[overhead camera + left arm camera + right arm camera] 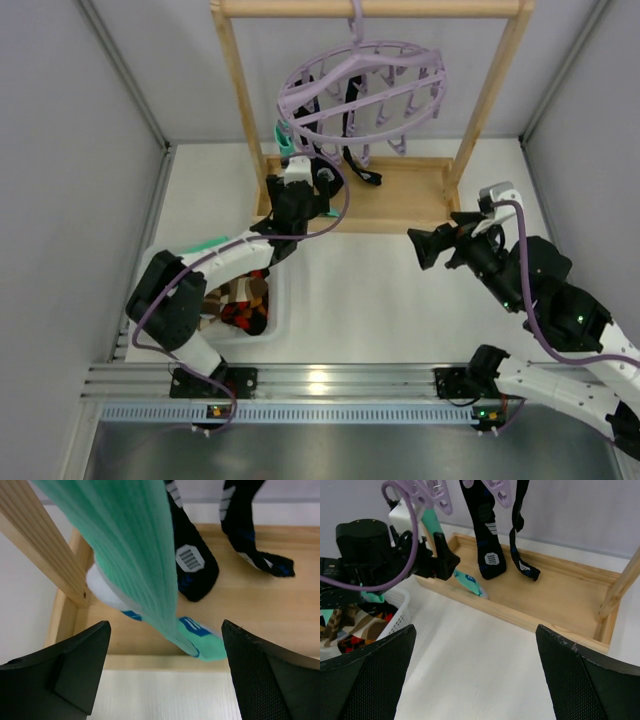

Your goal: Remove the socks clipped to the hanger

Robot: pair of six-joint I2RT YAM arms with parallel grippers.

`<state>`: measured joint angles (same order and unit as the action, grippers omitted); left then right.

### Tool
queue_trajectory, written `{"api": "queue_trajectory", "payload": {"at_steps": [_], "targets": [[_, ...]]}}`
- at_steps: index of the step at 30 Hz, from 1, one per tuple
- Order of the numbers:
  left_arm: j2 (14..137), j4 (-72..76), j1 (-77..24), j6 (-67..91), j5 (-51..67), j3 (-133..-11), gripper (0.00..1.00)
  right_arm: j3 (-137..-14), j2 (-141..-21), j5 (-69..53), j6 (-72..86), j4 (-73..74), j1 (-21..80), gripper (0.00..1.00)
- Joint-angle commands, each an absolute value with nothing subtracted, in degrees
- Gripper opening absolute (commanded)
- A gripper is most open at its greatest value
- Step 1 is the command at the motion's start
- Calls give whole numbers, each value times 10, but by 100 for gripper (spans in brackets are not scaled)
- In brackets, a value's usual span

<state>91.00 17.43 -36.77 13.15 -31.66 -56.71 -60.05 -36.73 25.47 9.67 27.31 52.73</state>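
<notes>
Grey walls (60, 150) close in a white table (360, 300), and at its far side stands a light wooden rack (240, 100) with a shallow wooden base.

Left of the rack's base sits a white basket (282, 310) holding a heap of patterned socks (350, 640) in red, black, orange and brown.

At the rack's left post, the left gripper (165, 635) reaches over the front edge of the base. Its jaws are spread wide and grasp nothing. A mint-green sock (140, 555) with white and blue patches hangs down between the two fingers, its toe near the base board — whether it touches either finger cannot be told.

Under the rack's top bar hangs the lilac hanger (360, 85), caught there by its hook and tilted. The mint sock hangs from its left side, and to the right two black socks (192, 560) with white marks dangle over the middle of the base.

In front of the rack's right post, well apart from the socks, the right gripper (475, 650) hovers over bare table — jaws released, empty.
</notes>
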Motion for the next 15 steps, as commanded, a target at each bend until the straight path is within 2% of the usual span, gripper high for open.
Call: {"api": "queue_trajectory", "payload": {"at_steps": [1, 2, 5, 6, 8, 9, 11, 15], "targets": [[933, 258, -362, 109, -430, -626, 94, -592, -363, 213, 101, 252, 523, 99], [944, 262, -362, 106, -431, -630, 90, -591, -362, 211, 102, 251, 524, 100], [958, 272, -362, 98, -441, -643, 67, -585, -364, 209, 98, 250, 523, 99], [959, 274, -362, 95, -446, -645, 47, -585, -364, 207, 98, 250, 523, 99], [952, 274, -362, 95, -446, -643, 32, -585, -364, 207, 99, 250, 523, 99], [947, 274, -362, 98, -446, -636, 13, -585, -363, 206, 99, 250, 523, 99], [931, 277, -362, 97, -446, -631, 0, -585, -361, 206, 98, 249, 524, 99], [890, 275, -365, 84, -425, -620, 0, -587, -358, 198, 104, 245, 524, 99]]}}
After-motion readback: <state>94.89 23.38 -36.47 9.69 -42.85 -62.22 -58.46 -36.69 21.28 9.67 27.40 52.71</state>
